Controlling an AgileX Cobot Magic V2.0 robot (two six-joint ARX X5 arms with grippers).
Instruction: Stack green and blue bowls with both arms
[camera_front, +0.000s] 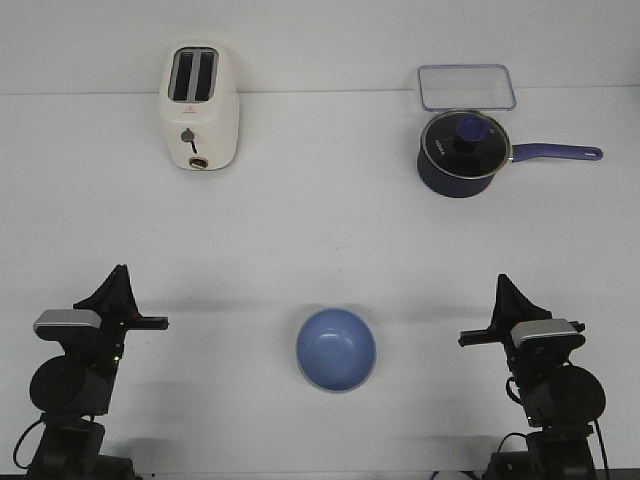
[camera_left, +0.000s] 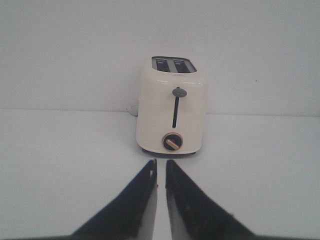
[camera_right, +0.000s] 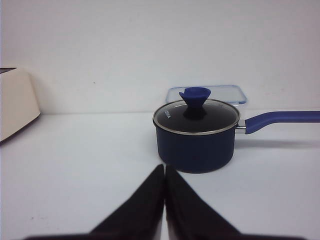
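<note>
A periwinkle blue bowl (camera_front: 336, 349) sits upright on the white table near the front edge, midway between my two arms. No green bowl shows in any view. My left gripper (camera_front: 118, 275) rests at the front left, well left of the bowl. In the left wrist view (camera_left: 161, 161) its fingers stand a narrow slit apart with nothing between them. My right gripper (camera_front: 504, 283) rests at the front right, well right of the bowl. In the right wrist view (camera_right: 164, 166) its fingers are pressed together and empty.
A cream toaster (camera_front: 197, 107) stands at the back left, straight ahead of the left gripper (camera_left: 171, 111). A dark navy saucepan (camera_front: 460, 153) with a glass lid stands at the back right (camera_right: 195, 136), its handle pointing right. A clear lidded container (camera_front: 466, 87) lies behind it.
</note>
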